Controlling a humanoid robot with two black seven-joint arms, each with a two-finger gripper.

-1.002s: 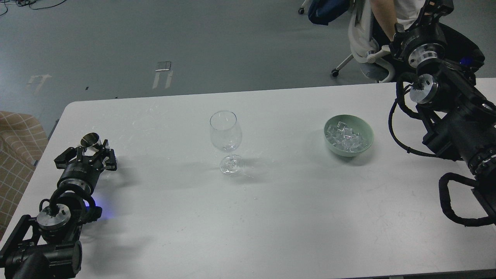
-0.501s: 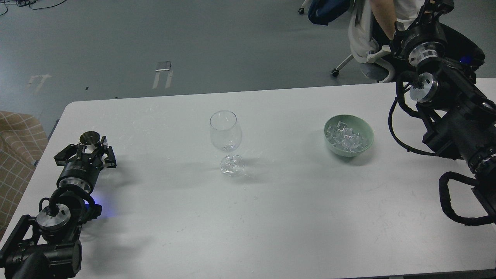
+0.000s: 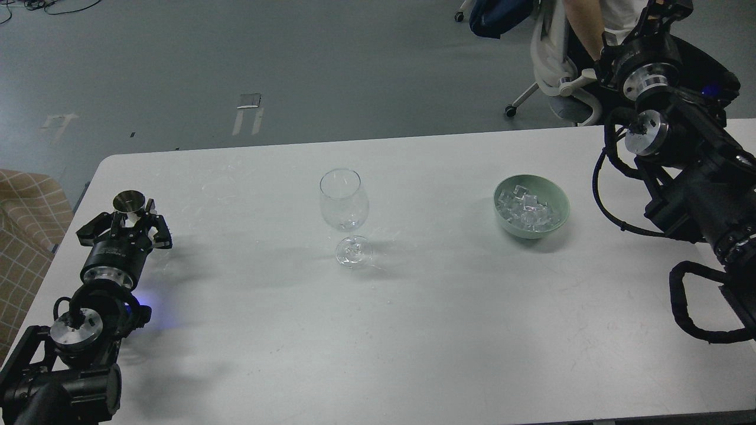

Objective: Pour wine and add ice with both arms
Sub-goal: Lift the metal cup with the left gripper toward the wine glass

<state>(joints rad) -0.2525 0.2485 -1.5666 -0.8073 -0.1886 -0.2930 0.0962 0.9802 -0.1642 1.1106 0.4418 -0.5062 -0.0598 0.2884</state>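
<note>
A white table [image 3: 413, 330] is seen from above, with a clear stemmed wine glass [image 3: 344, 203] standing upright near its middle; whether any wine lies in the bowl of the glass cannot be told. To the right of the glass, well apart from it, a pale green bowl [image 3: 531, 206] is set on the table, and a heap of clear ice cubes [image 3: 527, 209] is held inside it. At the left edge of the table the left arm [image 3: 77, 330] is stretched forward, and its gripper [image 3: 125, 223] is closed around a small metal cup [image 3: 130, 202], which is held upright with its round mouth facing up; the contents of the cup cannot be made out. The cup is kept far to the left of the wine glass. The right arm [image 3: 685, 171] is raised at the right edge of the view, beyond the bowl, and its gripper [image 3: 664, 9] is cut off by the top edge, so that its opening cannot be told. A white office chair [image 3: 555, 65] is seen on the grey floor behind the table.
</note>
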